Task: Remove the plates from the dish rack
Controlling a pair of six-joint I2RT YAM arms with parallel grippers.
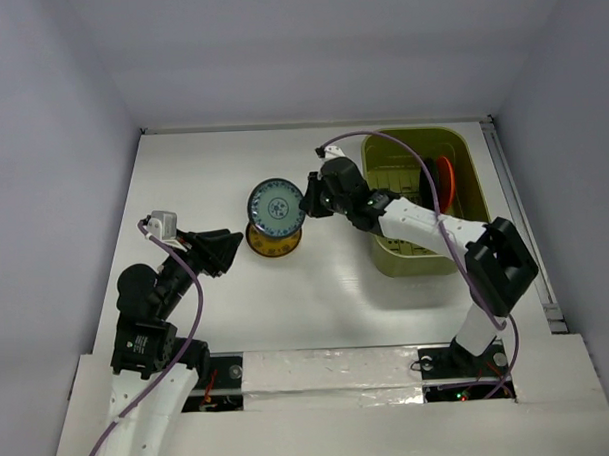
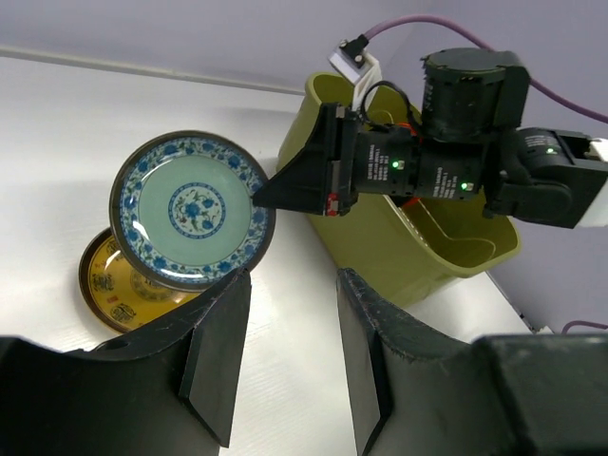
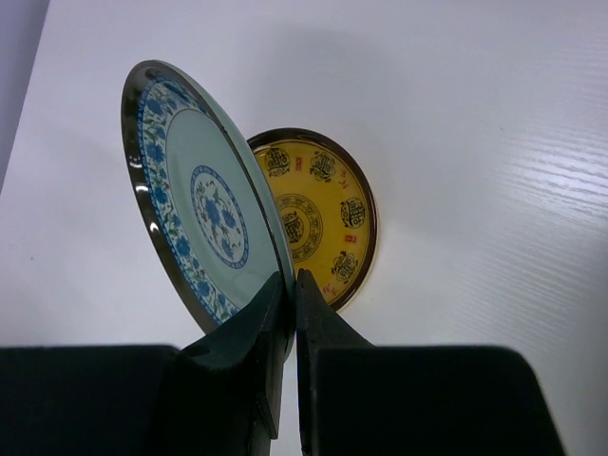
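Note:
My right gripper [image 1: 306, 203] is shut on the rim of the teal-blue patterned plate [image 1: 276, 205] and holds it tilted above the amber-yellow plate [image 1: 274, 242], which lies flat on the table. The wrist views show both plates: teal-blue [image 3: 204, 214] [image 2: 193, 209] and amber-yellow [image 3: 318, 214] [image 2: 123, 287]. The olive-green dish rack [image 1: 464, 160] stands at the right, with the orange-red plate [image 1: 444, 181] upright in it. My left gripper [image 1: 225, 253] is open and empty, just left of the amber-yellow plate. The beige plate is not in view.
The rack [image 2: 408, 242] sits near the table's right edge, where a rail [image 1: 519, 220] runs. My right arm [image 1: 424, 224] crosses over the rack's near left part. White walls close in the table at the back and sides.

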